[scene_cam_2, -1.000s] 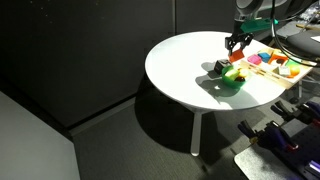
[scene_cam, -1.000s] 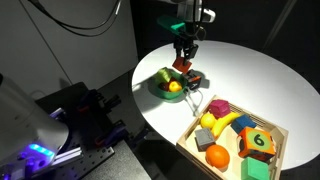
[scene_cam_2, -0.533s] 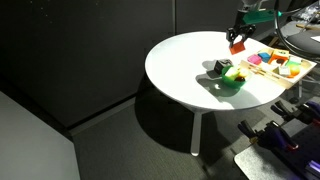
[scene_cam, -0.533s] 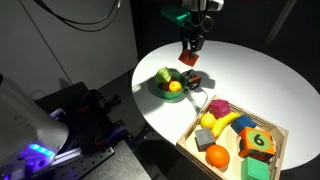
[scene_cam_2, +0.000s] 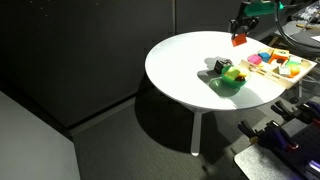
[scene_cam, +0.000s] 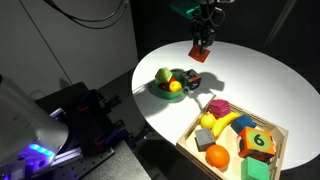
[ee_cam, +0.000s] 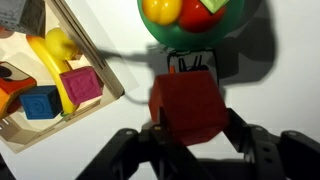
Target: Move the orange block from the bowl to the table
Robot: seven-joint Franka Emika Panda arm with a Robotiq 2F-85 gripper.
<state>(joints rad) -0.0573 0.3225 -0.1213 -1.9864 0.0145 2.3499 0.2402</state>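
My gripper (scene_cam: 202,48) is shut on the orange block (scene_cam: 201,51), a small orange-red cube, and holds it in the air above the white table (scene_cam: 250,70), beyond the bowl. The block also shows in the other exterior view (scene_cam_2: 239,40). In the wrist view the block (ee_cam: 188,106) fills the space between the fingers (ee_cam: 243,132). The dark-green bowl (scene_cam: 170,88) sits near the table's edge with a yellow fruit, a red fruit and a green thing in it; it shows in the wrist view (ee_cam: 196,32) and an exterior view (scene_cam_2: 229,80).
A square wooden tray (scene_cam: 236,132) holds a banana, a round orange fruit, coloured blocks and an orange block with a green numbered face. A small dark object (scene_cam: 193,78) lies beside the bowl. The tray also shows in the wrist view (ee_cam: 60,75).
My gripper has risen from the bowl with the orange block and moved away from it over the table. The bowl and tray have not moved.
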